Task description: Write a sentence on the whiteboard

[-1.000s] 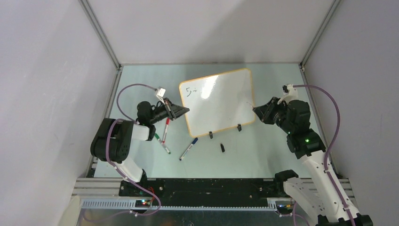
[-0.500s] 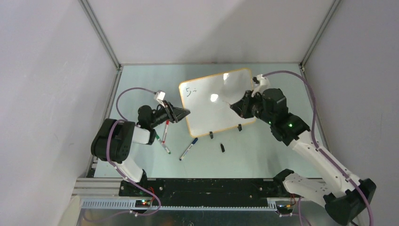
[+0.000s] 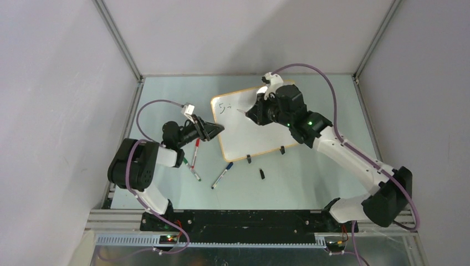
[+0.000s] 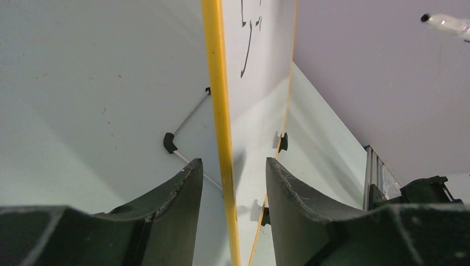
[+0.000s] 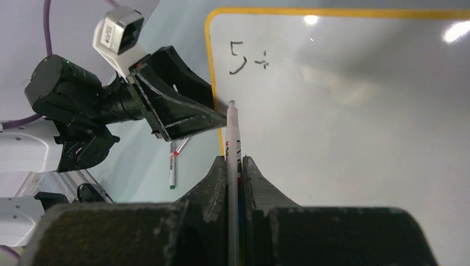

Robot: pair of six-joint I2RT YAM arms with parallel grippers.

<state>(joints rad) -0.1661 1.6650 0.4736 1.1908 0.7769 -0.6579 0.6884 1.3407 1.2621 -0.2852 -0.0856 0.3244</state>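
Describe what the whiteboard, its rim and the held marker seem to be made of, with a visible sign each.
Whiteboard: glossy white coated panel, perhaps melamine; it mirrors lights as bright glare. Rim: thin orange-yellow strip, probably plastic; even colour, dull sheen. Marker in the right tool: white plastic-looking barrel, smooth, with printed markings.
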